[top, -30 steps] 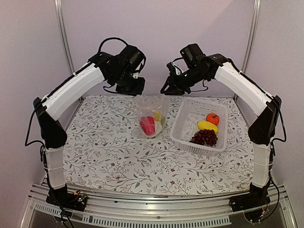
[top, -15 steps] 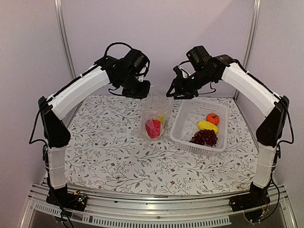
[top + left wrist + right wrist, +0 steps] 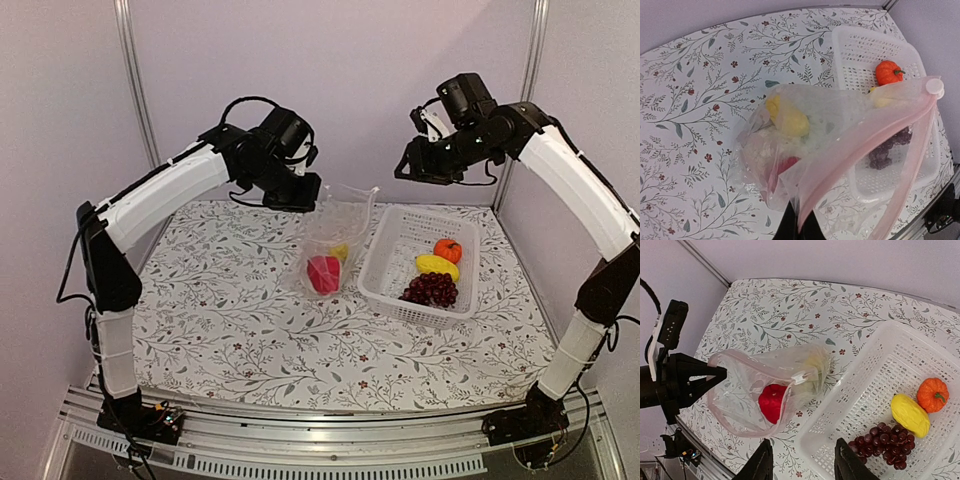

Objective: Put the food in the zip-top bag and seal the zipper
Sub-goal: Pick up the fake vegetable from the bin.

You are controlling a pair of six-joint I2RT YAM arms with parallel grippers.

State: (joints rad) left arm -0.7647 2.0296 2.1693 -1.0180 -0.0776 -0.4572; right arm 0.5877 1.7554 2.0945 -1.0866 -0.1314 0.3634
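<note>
Over the table (image 3: 220, 320) the zip-top bag (image 3: 335, 225) hangs from your left gripper (image 3: 305, 192), which is clamped on one mouth corner; whether its bottom touches down is hard to tell. It is thin, limp, slippery film, likely to sag under the red pepper (image 3: 322, 272) inside, so take the far corner by the pink zipper (image 3: 865, 150). The basket (image 3: 378, 292) just beside crowds that side. Its grape bunch (image 3: 430, 290), yellow piece (image 3: 437, 265) and orange fruit (image 3: 447, 250) look light and rigid. Your right gripper (image 3: 412, 170) hovers high, fingers spread, empty.

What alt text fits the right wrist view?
The left gripper holds a clear zip-top bag with a red pepper inside. Beside it, a white basket holds an orange fruit, a yellow piece and grapes. The right gripper is open.
</note>
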